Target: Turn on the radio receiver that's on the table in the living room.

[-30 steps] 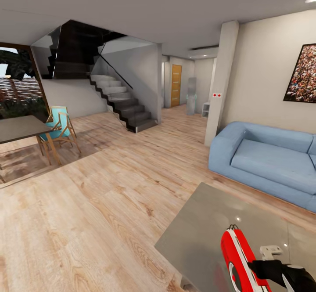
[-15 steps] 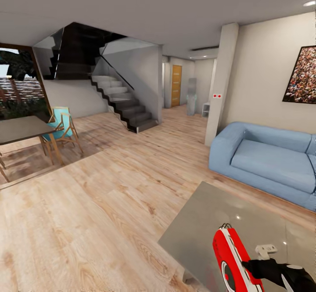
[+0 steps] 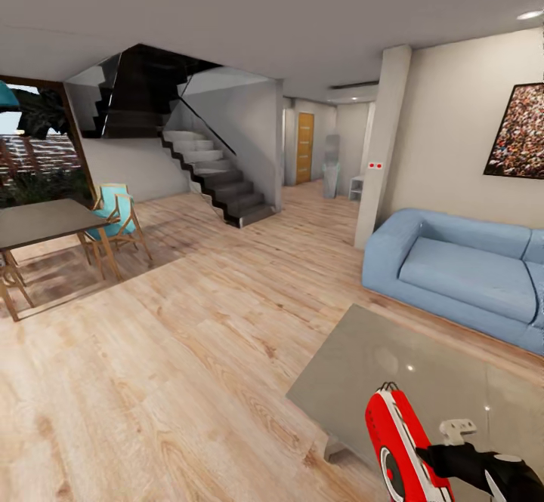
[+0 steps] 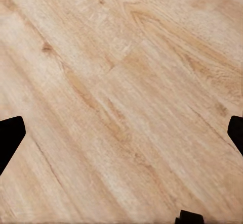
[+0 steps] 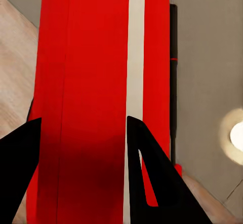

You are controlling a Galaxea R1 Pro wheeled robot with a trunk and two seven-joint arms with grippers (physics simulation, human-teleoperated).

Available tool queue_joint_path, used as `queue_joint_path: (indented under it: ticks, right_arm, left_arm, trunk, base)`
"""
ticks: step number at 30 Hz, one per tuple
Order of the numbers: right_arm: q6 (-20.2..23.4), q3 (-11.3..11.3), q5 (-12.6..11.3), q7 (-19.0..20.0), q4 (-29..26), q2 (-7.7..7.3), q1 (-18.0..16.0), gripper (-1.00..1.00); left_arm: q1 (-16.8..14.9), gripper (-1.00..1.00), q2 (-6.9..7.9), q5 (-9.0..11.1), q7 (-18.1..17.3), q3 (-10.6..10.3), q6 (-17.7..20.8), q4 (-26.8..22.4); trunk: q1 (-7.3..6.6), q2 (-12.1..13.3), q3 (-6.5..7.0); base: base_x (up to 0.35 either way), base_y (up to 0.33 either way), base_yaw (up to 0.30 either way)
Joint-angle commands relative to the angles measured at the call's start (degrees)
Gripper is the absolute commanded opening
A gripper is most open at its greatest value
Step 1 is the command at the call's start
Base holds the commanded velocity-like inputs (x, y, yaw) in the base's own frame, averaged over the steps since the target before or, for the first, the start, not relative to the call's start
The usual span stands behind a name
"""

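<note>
no readable text, labels, brands or numbers anywhere

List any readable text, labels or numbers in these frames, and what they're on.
None readable.
Radio: red body, white band, dial face; no legible lettering in the head or right wrist view.
Wall picture: speckled crowd, no words.
Pillar: two red dots, too small to read.

Red radio receiver (image 3: pixel 400 449) seemingly upright on table (image 3: pixel 393 366)
</note>
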Motion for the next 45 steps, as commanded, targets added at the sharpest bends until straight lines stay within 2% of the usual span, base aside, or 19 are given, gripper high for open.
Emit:
queue_joint_path:
  ticks: [1, 4, 13, 14, 17, 22, 25, 28, 31, 45]
  right_arm:
    - [0.03, -0.03, -0.21, 0.05, -0.08, 0.0, -0.01, -1.0]
    - [0.02, -0.04, -0.27, 0.05, -0.42, 0.07, -0.01, -1.0]
    - [0.02, 0.13, -0.3, 0.42, -2.59, 1.14, -0.01, -1.0]
    - [0.02, 0.17, -0.3, 1.63, -3.35, 1.36, -0.01, -1.0]
    - [0.4, 0.16, -0.3, 8.43, -7.58, 1.55, -0.01, -1.0]
    - [0.66, 0.18, -0.3, 13.13, -10.64, 1.61, -0.01, -1.0]
    - [1.13, 0.24, -0.28, 18.27, -12.42, 1.59, -0.01, -1.0]
    - [4.44, 0.22, 0.05, 27.1, -13.99, 1.54, -0.01, -1.0]
    - [6.02, 0.22, 0.25, 29.95, -14.63, 1.51, -0.01, -1.0]
    - [6.32, 0.2, 0.32, 31.41, -14.94, 1.5, -0.01, -1.0]
  left_arm:
    - [0.0, 1.0, 0.0, 0.0, 0.0, 0.0, 0.0, 0.0]
    - [0.0, 1.0, 0.0, 0.0, 0.0, 0.0, 0.0, 0.0]
    - [0.0, 1.0, -0.08, 0.0, -0.16, 0.0, -1.58, 0.0]
    - [0.0, 1.0, -0.09, 0.0, -0.17, 0.0, -1.71, 0.0]
    - [0.0, 1.0, -0.09, 0.0, -0.17, 0.0, -1.82, 0.0]
    - [0.0, 1.0, -0.09, 0.0, -0.18, 0.0, -1.84, 0.0]
    - [0.0, 1.0, -0.09, 0.0, -0.18, 0.0, -1.85, 0.0]
    - [0.0, 1.0, -0.09, 0.0, -0.18, 0.0, -1.85, 0.0]
    - [0.0, 1.0, -0.09, 0.0, -0.18, 0.0, -1.85, 0.0]
    - [0.0, 1.0, -0.09, 0.05, -0.28, 0.0, -1.88, 0.0]
  trunk:
    - [-0.23, 0.41, 0.19]
    - [-0.89, 1.62, 0.73]
    - [-0.89, 1.62, 0.73]
    - [-0.89, 1.62, 0.73]
    - [-0.89, 1.62, 0.73]
    - [-0.89, 1.62, 0.73]
    - [-0.89, 1.62, 0.73]
    - [-0.89, 1.62, 0.73]
    - [-0.89, 1.62, 0.73]
    - [-0.89, 1.62, 0.73]
  base:
    - [-0.257, 0.18, 0.0]
    - [-0.194, 0.139, 0.0]
    - [-0.025, 0.018, 0.0]
    - [-0.001, 0.001, 0.0]
    - [0.0, 0.0, 0.0]
    - [0.0, 0.0, 0.0]
    - [0.0, 0.0, 0.0]
    - [0.0, 0.0, 0.0]
    - [0.0, 0.0, 0.0]
    - [0.0, 0.0, 0.0]
